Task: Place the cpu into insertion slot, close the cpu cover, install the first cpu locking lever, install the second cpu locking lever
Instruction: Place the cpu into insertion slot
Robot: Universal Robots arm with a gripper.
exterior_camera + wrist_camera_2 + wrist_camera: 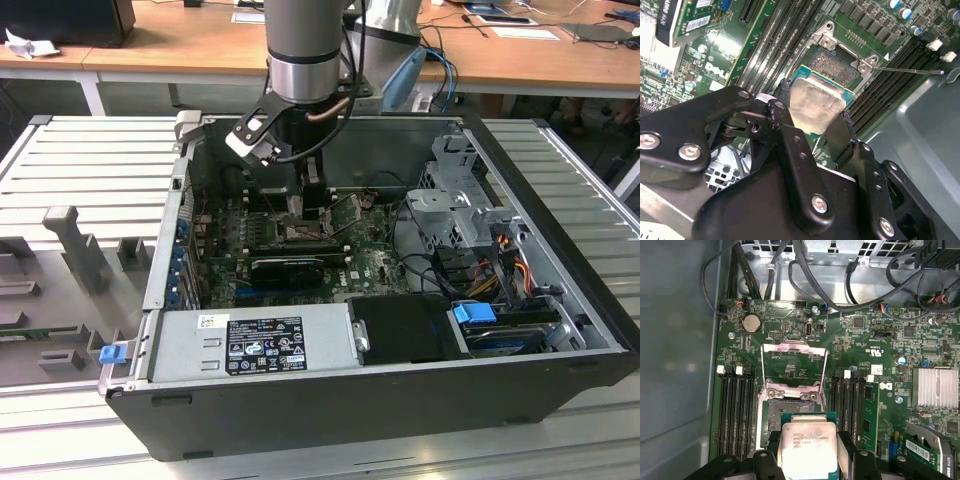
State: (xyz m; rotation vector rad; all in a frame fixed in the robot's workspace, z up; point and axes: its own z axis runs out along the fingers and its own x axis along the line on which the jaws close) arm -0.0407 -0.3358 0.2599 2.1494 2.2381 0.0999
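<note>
My gripper (815, 119) is shut on the cpu (816, 104), a small square chip with a pale silver face, pinched by its edges between two black fingers (790, 125). In both wrist views the cpu (807, 446) hangs just above the insertion slot (776, 416), covering part of it, and the dark socket bed (836, 61) shows beyond the chip. The cpu cover (795, 346) stands open, swung back from the slot, with green board visible through its window. A thin metal lever (915, 71) sticks out beside the socket. In the exterior view the gripper (312, 212) is low inside the case over the motherboard.
The open computer case (560, 350) lies on a ribbed metal table. Black memory slots (737, 410) flank the socket on both sides. A long black expansion card (288, 268), the power supply (250, 340), a drive cage (460, 205) and loose cables (805, 280) crowd the board.
</note>
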